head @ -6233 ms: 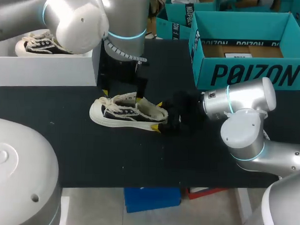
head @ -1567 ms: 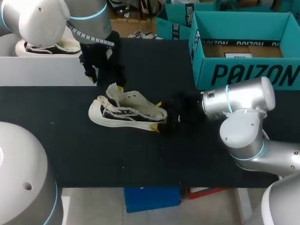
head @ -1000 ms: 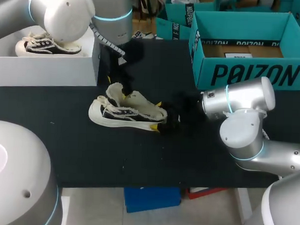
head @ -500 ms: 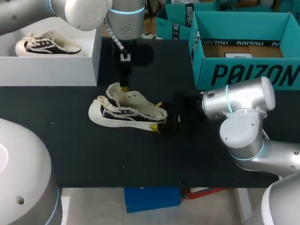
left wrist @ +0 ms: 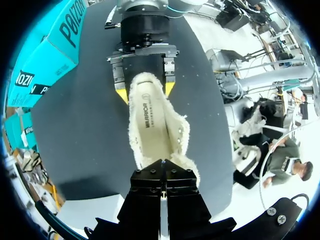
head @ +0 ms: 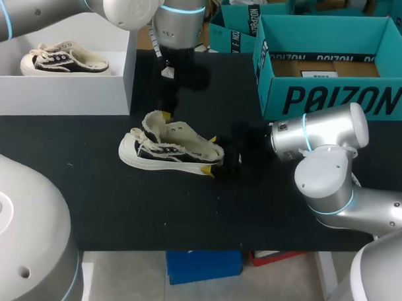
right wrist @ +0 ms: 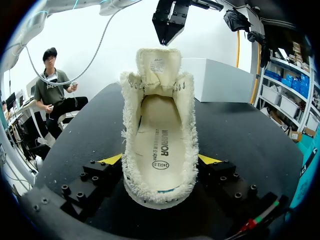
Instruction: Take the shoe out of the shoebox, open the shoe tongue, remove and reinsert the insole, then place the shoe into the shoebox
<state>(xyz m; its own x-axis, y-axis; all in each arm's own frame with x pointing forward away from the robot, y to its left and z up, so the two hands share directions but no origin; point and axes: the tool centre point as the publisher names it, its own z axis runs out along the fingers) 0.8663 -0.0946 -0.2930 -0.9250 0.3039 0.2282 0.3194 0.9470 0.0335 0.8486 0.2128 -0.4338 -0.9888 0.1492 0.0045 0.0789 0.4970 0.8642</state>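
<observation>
Tabletop point(head: 185, 216) runs black from its near edge to the shoe point(head: 171, 149), which rests on its sole well back from that edge. Its long axis lies left-right, toe left, heel right, tongue point(right wrist: 159, 62) standing up. Right gripper point(head: 210, 155) pinches the heel from both sides. Left gripper point(right wrist: 167, 40) hangs just above the tongue, fingers pressed together. Farther off, a white shoebox point(head: 58, 92) stands left and a teal box point(head: 335, 96) right.

free table point(head: 186, 209) before the shoe point(head: 171, 149); white shoebox point(head: 57, 94) close behind-left
</observation>
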